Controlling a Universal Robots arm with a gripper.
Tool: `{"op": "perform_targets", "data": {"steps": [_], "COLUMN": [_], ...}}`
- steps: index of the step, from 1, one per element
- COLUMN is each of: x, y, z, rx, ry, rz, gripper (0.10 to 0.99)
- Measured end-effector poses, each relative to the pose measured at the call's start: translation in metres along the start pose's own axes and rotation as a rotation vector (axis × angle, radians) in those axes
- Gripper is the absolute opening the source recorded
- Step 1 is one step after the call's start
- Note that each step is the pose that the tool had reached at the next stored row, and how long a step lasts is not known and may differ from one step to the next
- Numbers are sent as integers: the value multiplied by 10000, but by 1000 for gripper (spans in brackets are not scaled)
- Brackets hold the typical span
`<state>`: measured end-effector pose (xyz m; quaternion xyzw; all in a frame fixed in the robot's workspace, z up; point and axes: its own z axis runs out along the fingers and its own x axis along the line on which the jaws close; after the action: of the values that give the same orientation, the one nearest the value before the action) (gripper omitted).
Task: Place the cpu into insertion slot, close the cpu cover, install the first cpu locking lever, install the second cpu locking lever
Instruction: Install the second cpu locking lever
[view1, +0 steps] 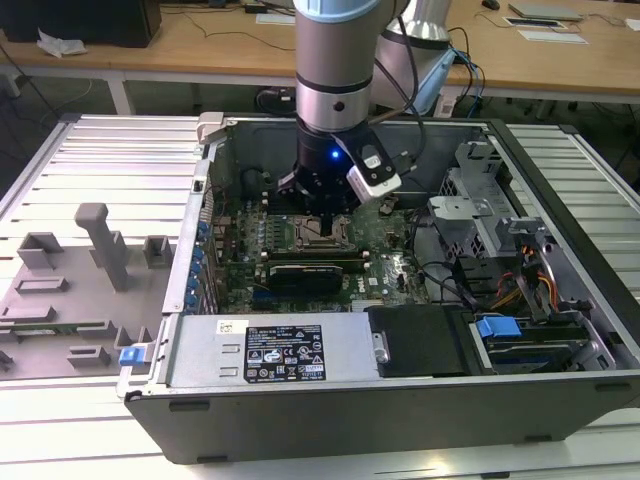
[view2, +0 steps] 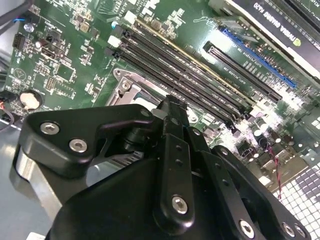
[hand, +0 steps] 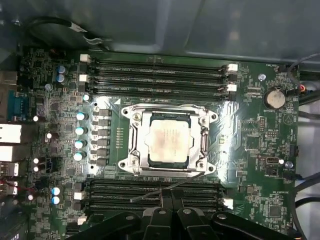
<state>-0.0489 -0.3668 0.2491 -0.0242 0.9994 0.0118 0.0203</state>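
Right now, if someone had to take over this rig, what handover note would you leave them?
Gripper: low inside the open computer case, just over the motherboard; it is shut, holding nothing.
Cpu: already seated in the insertion slot.
Cpu cover: lying down around the chip.
A thin locking lever sticks out loose beside the socket, near the gripper.
Left: the levers do not look latched.

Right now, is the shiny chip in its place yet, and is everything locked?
The cpu already sits in the insertion slot, and the cpu cover looks lowered around it. The pincer hovers just above the socket. One thin lever still sticks out loose, so locking isn't finished.
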Motion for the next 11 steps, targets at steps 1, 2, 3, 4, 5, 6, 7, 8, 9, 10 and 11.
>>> {"op": "perform_targets", "data": {"steps": [1,2,3,4,5,6,7,8,9,10,11], "x": [11,15,17,18,19,19,14,13,13,13,14], "y": [0,0,0,0,0,0,-1,-1,-1,-1,-2], "z": [8,12,17,18,18,19,22,22,22,23,25], "rx": [1,1,0,3,3,1,-71,-112,-114,-116,-129], "ry": [0,0,0,2,1,3,255,354,356,355,355], "rz": [2,4,5,5,6,7,16,19,20,19,19], "gripper": [106,106,106,106,106,106,106,106,106,106,106]}}
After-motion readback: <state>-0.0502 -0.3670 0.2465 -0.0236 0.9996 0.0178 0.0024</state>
